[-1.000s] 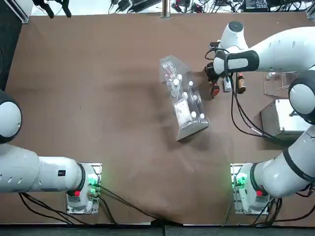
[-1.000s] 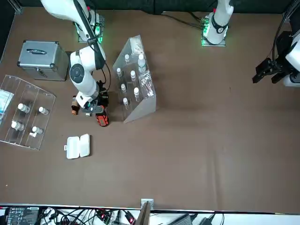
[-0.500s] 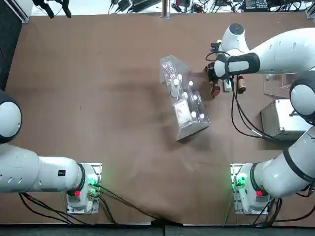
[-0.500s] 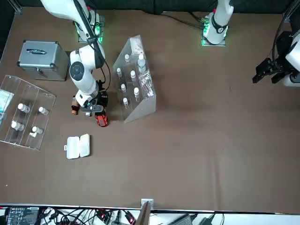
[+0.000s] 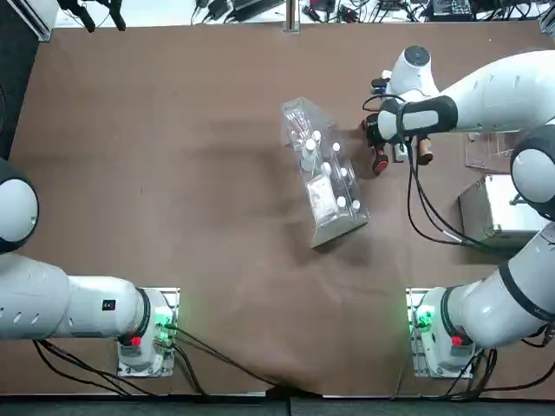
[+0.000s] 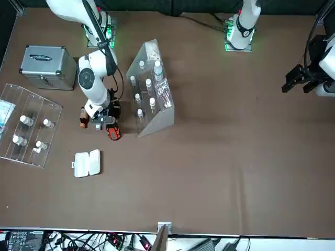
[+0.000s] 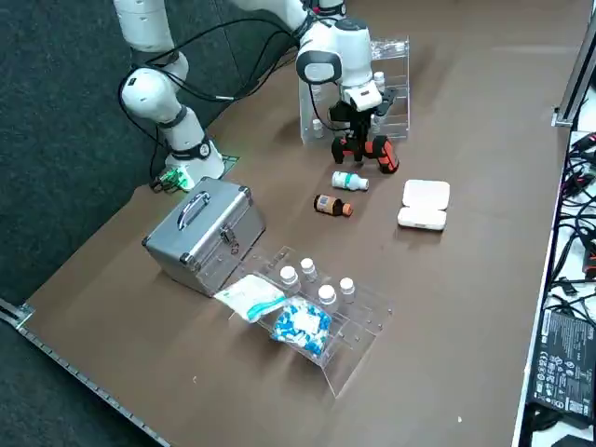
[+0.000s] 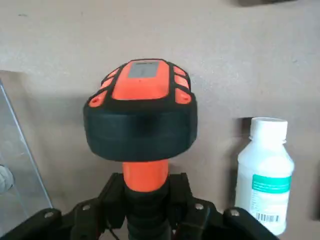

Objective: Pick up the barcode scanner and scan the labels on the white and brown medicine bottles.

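Observation:
My right gripper [image 8: 148, 212] is shut on the orange handle of the barcode scanner [image 8: 141, 117], whose black and orange head points at the table. In the top view the gripper [image 5: 379, 137] sits over the scanner [image 5: 380, 161], between the clear rack and the bottles. The white bottle [image 8: 265, 175] lies right beside the scanner, also seen as the white bottle [image 7: 349, 181] in the side view. The brown bottle [image 7: 331, 205] lies just past it, on its side. Scanner [image 7: 369, 151] and gripper [image 7: 358, 128] are close above the table.
A clear rack [image 5: 323, 173] with white-capped vials stands just left of the scanner. A white flat case [image 7: 424, 205] lies near the scanner and bottles. A metal case [image 7: 205, 233] and a clear tray [image 7: 317, 317] with vials and packets sit at the robot's right.
The right wrist has shifted and turned slightly over the scanner, which stays in its grip. The bottles have not moved.

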Available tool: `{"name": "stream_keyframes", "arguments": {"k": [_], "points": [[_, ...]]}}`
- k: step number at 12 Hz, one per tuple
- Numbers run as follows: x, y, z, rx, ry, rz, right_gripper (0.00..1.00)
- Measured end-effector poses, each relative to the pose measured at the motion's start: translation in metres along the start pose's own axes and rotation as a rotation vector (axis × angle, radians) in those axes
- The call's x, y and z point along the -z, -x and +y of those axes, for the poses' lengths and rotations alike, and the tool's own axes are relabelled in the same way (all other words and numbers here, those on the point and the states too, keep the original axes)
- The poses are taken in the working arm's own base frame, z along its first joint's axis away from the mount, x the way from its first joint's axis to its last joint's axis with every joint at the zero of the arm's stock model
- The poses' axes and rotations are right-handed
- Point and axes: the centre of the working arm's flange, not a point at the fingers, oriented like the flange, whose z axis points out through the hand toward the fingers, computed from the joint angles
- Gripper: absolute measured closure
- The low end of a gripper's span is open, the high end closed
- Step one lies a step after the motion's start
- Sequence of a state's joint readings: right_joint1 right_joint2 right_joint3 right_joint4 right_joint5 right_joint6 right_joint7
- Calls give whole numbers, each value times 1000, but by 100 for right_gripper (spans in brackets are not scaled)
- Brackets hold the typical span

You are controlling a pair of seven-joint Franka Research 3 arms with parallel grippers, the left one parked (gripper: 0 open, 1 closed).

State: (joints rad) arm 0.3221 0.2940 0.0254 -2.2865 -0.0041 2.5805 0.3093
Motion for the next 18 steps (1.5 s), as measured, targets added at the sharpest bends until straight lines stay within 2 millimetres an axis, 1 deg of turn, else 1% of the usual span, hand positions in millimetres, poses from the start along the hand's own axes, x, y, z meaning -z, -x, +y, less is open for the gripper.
{"name": "stream_keyframes", "arguments": {"k": [2,3,7,8,11,13,15,18], "points": [[0,0,0,-1,0,-1,57],[0,0,1,-1,1,-1,51],[3,-1,2,-4,-1,6,7],[4,-1,2,-4,-1,8,0],[13,-4,3,-7,-4,22,0],[26,-9,5,-13,-4,26,0],[51,-21,8,-24,3,12,0],[101,-45,16,-32,13,-6,0]]}}
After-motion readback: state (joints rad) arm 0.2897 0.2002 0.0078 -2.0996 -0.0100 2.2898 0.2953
